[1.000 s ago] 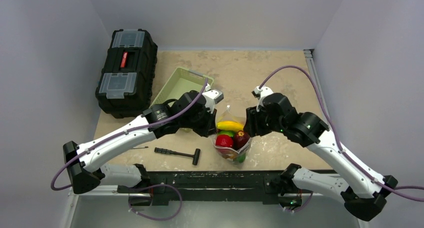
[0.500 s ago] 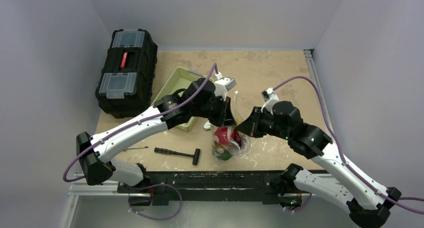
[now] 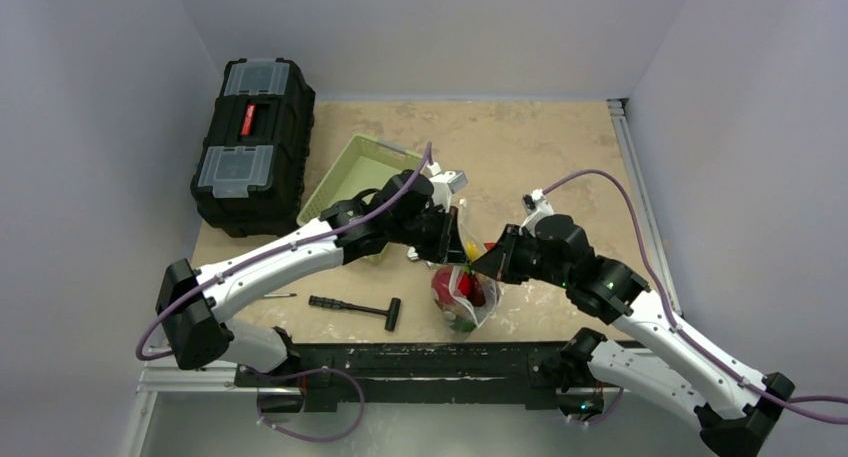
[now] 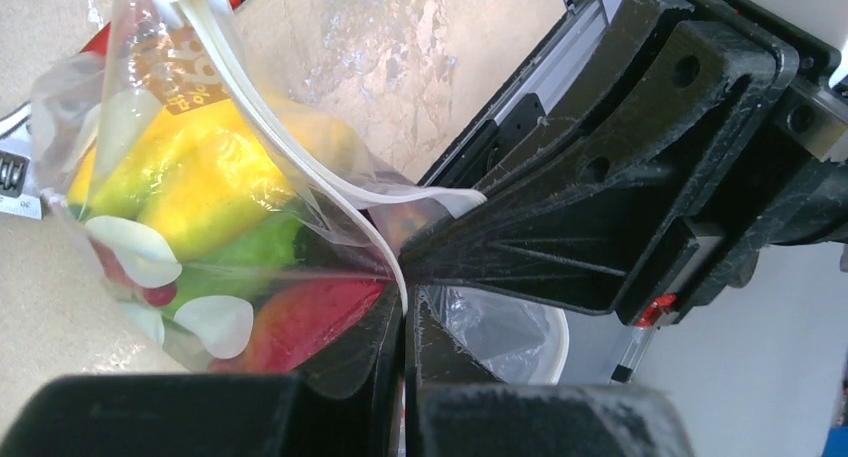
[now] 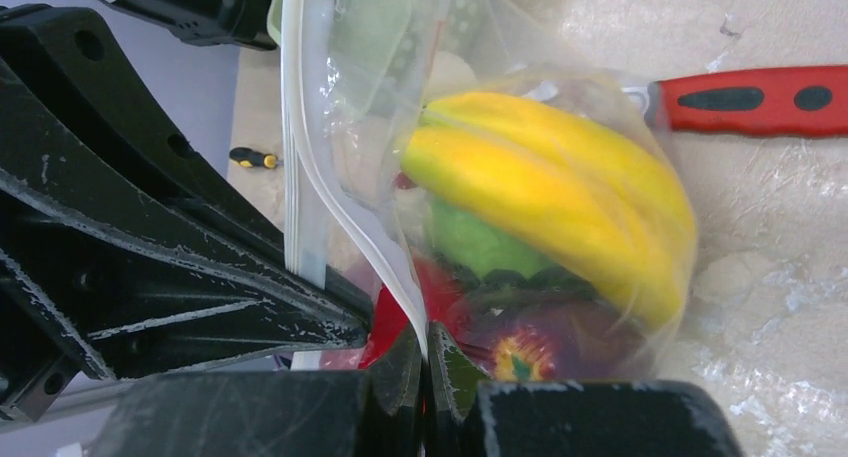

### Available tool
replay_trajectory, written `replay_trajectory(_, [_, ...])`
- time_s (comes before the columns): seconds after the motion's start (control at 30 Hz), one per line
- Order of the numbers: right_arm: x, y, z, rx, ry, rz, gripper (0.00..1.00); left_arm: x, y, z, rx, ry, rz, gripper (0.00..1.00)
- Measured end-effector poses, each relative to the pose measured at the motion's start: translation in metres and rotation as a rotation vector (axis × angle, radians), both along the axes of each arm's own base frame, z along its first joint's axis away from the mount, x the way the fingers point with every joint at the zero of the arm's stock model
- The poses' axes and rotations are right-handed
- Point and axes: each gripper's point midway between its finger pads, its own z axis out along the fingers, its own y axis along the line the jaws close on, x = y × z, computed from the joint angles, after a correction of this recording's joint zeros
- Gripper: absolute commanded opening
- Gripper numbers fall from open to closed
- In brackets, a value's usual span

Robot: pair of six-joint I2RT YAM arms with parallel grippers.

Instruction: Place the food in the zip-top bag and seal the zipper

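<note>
— Where are the jaws?
— I'm seeing the left gripper [image 4: 405, 315] and right gripper [image 5: 422, 337] meeting tip to tip, each pair of jaws clamping the zipper [image 4: 268, 125].
— And the zip-top bag [image 3: 463, 295]?
— It's sitting between the arms near the table's [image 3: 560, 137] near edge, holding the banana [image 5: 560, 187], a green piece [image 5: 480, 247] and red fruit [image 4: 300, 319].

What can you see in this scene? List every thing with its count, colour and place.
clear plastic zip-top bag: one, clear with white dots, near centre, between both grippers
white zipper strip: one, white, along the bag's mouth
glossy toy food: several, yellow, green and red, inside the bag
black plastic toolbox: one, black, far left
pale green plastic basket: one, green, beside the toolbox
black hammer-like tool: one, black, near left
red-handled tool: one, red, beside the bag
left gripper: one, black, shut on the bag
right gripper: one, black, shut on the bag
</note>
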Motion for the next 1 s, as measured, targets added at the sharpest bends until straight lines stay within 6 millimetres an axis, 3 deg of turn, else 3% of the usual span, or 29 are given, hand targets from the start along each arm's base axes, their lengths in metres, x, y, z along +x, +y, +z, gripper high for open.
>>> replay_trajectory(0.13, [0.002, 0.003, 0.001, -0.014, -0.043, 0.040, 0.00, -0.003, 0.006, 0.002, -0.021, 0.012, 0.027, 0.00])
replay_trajectory(0.2, [0.002, 0.004, 0.002, -0.022, -0.067, 0.060, 0.00, -0.005, 0.009, 0.000, -0.020, 0.019, 0.040, 0.05])
replay_trajectory(0.3, [0.003, 0.004, 0.004, -0.028, -0.090, 0.075, 0.00, -0.003, 0.013, -0.003, -0.013, 0.018, 0.070, 0.17])
replay_trajectory(0.4, [0.004, 0.006, 0.008, -0.011, -0.114, 0.080, 0.00, 0.000, 0.019, -0.005, -0.014, -0.010, 0.106, 0.37])
replay_trajectory(0.77, [0.007, 0.015, 0.009, 0.014, -0.129, 0.104, 0.00, 0.004, 0.023, 0.003, -0.045, -0.106, 0.178, 0.72])
replay_trajectory(1.0, [0.008, 0.019, 0.011, 0.025, -0.137, 0.115, 0.00, 0.018, 0.032, 0.011, -0.001, -0.121, 0.333, 0.76])
